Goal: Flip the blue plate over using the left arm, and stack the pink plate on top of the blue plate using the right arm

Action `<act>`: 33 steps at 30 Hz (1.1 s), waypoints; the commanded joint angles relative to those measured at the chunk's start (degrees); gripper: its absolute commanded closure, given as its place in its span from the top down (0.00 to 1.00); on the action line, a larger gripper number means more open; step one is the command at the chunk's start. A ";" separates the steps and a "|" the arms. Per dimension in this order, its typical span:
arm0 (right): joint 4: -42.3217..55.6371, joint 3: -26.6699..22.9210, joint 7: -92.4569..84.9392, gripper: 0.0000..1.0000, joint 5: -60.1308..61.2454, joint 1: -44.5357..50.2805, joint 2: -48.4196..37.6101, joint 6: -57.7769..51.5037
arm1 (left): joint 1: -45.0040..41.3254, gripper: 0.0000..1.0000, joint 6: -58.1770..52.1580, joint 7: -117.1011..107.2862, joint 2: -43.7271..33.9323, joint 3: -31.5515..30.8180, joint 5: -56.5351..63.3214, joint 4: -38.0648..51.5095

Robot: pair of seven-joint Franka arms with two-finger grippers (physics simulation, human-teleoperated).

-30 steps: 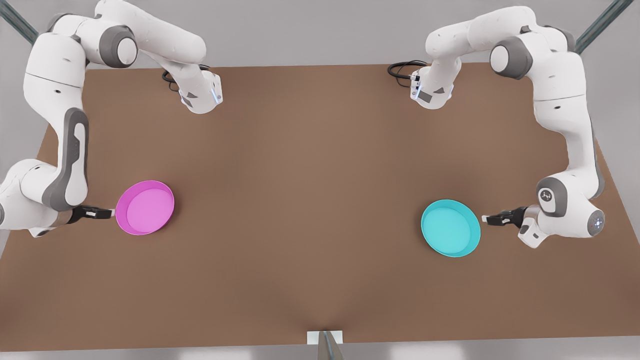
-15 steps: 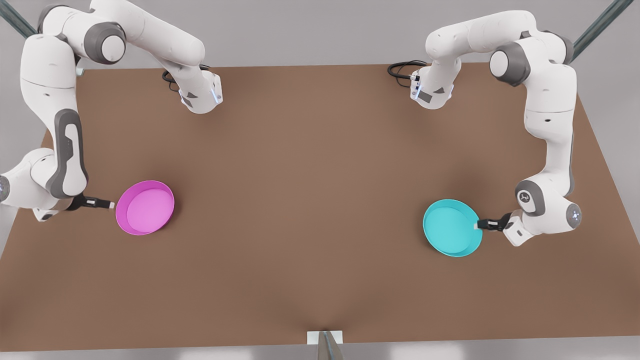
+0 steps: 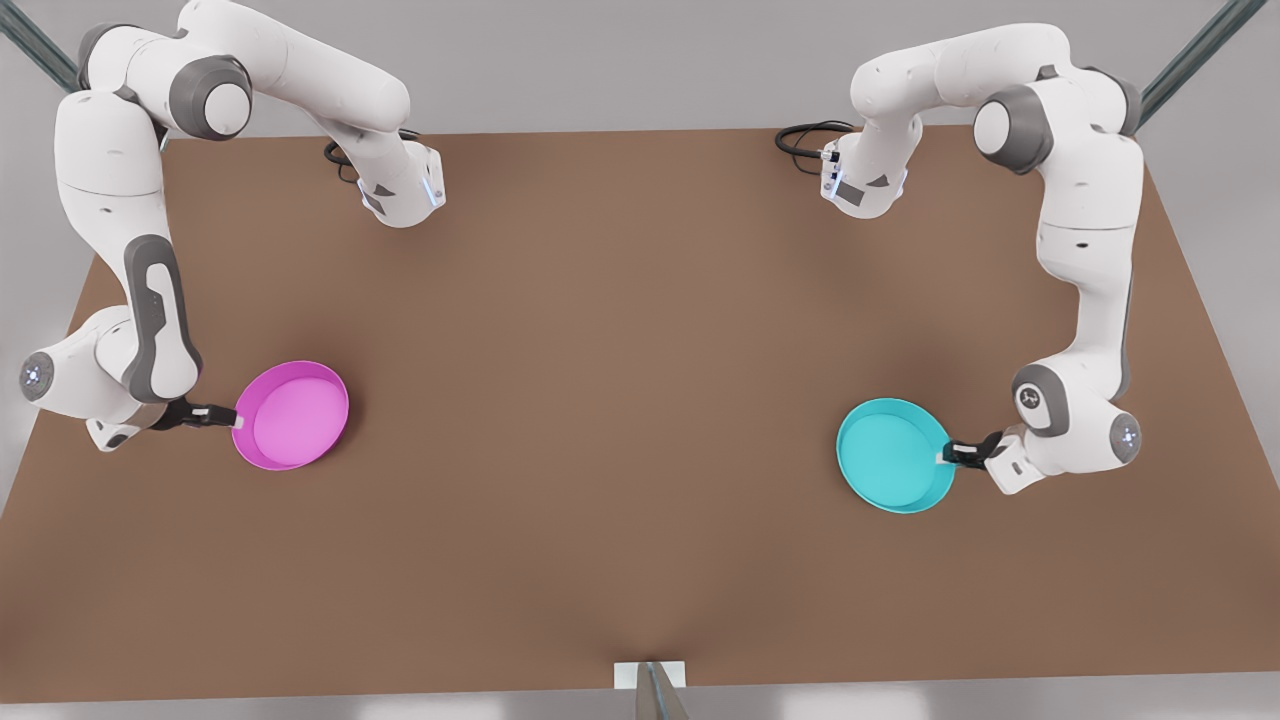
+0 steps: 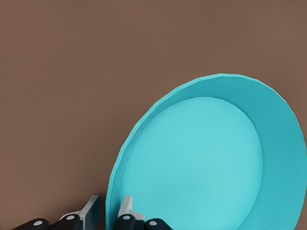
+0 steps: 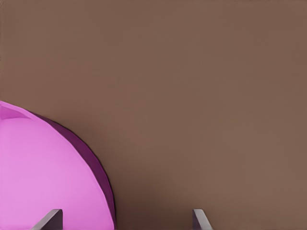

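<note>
The blue plate (image 3: 888, 455) lies rim-up on the table at the front view's right. My left gripper (image 3: 945, 457) reaches it from the right side, low and level. In the left wrist view its two fingers sit close together across the blue plate's (image 4: 206, 163) rim, so the left gripper (image 4: 109, 215) is shut on that rim. At the front view's left, the pink plate (image 3: 295, 415) also lies rim-up. My right gripper (image 3: 235, 420) is at its left edge, open wide. The pink plate's (image 5: 43, 167) rim lies between the right gripper's (image 5: 124, 220) spread fingers.
The brown table (image 3: 620, 400) stretches bare between the two plates. Both arm bases stand at the back edge, one (image 3: 400, 190) on the left and one (image 3: 860, 185) on the right, each with black cables. A small white bracket (image 3: 648, 675) sits at the front edge.
The left gripper advanced onto the blue plate's rim, and the plate then slid slightly toward the table's middle. The right gripper crept up to the pink plate's edge. Both arms' elbows swung inward.
</note>
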 commanded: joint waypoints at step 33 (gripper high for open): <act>-0.30 1.24 -6.46 1.00 1.23 0.72 0.30 -1.43 | -91.90 0.21 -27.31 -113.02 0.77 50.18 61.77 16.73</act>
